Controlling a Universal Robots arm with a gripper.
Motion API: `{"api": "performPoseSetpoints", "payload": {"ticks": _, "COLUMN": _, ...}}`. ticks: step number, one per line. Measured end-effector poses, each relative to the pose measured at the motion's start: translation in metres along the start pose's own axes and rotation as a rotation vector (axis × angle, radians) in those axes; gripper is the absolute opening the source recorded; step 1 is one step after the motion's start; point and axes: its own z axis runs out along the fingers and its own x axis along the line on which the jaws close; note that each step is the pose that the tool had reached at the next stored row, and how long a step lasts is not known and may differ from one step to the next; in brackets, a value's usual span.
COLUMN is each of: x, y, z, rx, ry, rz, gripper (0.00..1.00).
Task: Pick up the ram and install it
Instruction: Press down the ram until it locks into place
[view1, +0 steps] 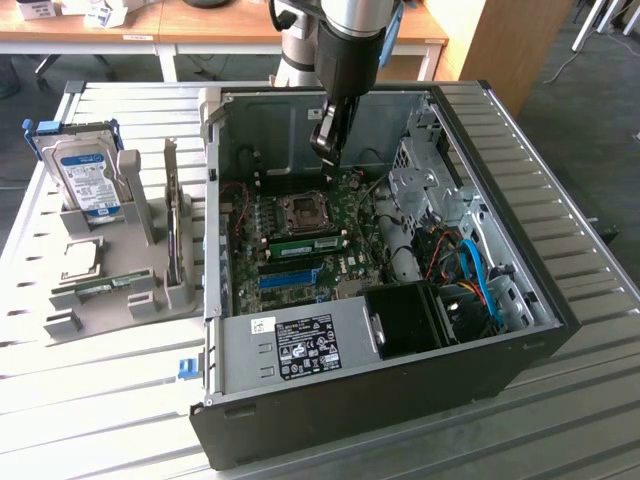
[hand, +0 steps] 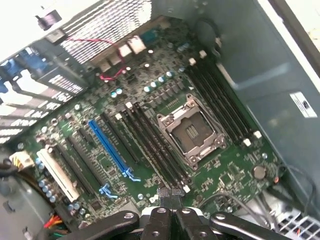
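A long green ram stick (view1: 104, 285) lies in the grey rack (view1: 140, 215) at the exterior view's left, outside the computer. A second green stick-like strip (view1: 305, 243) sits among the black memory slots beside the processor socket (view1: 300, 210) on the motherboard. My gripper (view1: 329, 158) hangs inside the open case, above the far side of that socket, well away from the rack. In the wrist view its black fingers (hand: 159, 212) are pressed together with nothing between them, over the motherboard's black slots (hand: 155, 150) and socket (hand: 191, 132).
The open computer case (view1: 520, 340) lies on a slatted metal table (view1: 100, 400). The rack also holds a blue hard drive (view1: 85, 180) and a square silver chip (view1: 82, 258). A blue slot (view1: 290, 278), a black fan box (view1: 405, 320) and cables (view1: 470, 270) crowd the case.
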Motion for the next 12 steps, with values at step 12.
{"api": "performPoseSetpoints", "payload": {"ticks": 12, "x": 0.0000, "y": 0.0000, "z": 0.0007, "rx": 0.0063, "ry": -0.0041, "rz": 0.105, "gripper": 0.11}}
